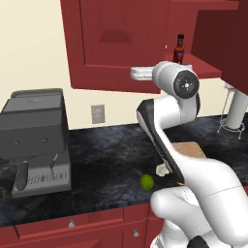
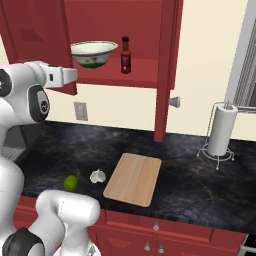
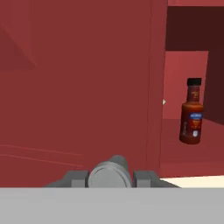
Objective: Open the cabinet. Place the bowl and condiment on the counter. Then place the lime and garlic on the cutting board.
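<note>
The dark red cabinet [image 1: 116, 38] has its right door swung wide and its left door [image 2: 30, 30] partly open. My gripper [image 3: 110, 175] sits at that left door's lower edge, its fingers closed around the round silver knob. Inside on the shelf stand the cream bowl [image 2: 93, 52] and the condiment [image 2: 125, 55] bottle, which is also seen past the door edge [image 3: 192, 113]. On the black counter [image 2: 190, 185] lie the lime [image 2: 70, 182], the garlic [image 2: 98, 176] and, to their right, the wooden cutting board [image 2: 133, 178].
A grey coffee machine [image 1: 36, 138] stands on the counter at the left. A paper towel holder [image 2: 220, 130] stands at the right. A wall outlet [image 1: 98, 114] sits under the cabinet. Red lower drawers [image 2: 155, 225] run along the front.
</note>
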You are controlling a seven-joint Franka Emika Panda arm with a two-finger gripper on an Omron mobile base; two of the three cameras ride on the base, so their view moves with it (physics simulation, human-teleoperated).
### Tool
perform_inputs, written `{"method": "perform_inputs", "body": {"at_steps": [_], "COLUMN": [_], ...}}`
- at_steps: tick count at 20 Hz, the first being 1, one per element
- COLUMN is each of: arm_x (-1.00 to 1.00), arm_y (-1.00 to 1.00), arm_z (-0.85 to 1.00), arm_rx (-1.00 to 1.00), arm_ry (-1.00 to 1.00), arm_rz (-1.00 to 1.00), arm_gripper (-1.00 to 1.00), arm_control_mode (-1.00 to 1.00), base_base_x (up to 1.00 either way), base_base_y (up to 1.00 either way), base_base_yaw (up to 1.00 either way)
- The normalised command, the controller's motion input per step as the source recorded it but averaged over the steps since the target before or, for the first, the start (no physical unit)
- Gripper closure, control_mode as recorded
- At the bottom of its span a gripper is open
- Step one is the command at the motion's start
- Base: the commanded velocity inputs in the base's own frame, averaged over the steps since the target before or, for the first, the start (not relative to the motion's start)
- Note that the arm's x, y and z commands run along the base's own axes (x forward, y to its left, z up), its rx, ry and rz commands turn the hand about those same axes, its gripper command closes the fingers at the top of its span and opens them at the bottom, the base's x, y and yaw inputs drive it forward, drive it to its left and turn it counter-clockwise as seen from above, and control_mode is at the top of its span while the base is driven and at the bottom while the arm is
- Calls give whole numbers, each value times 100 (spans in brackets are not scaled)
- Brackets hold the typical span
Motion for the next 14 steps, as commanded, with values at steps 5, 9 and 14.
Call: {"method": "perform_inputs", "body": {"at_steps": [5,9,14], "arm_x": [-55,-58,-59], "arm_y": [14,13,13], "arm_z": [0,0,-1], "arm_rx": [7,6,4], "arm_ry": [4,2,1], "arm_rz": [0,0,0], "arm_gripper": [100,100,100], "arm_control_mode": [-100,-100,-100], "base_base_x": [0,0,0], "base_base_y": [0,0,0], "base_base_yaw": [0,0,0]}}
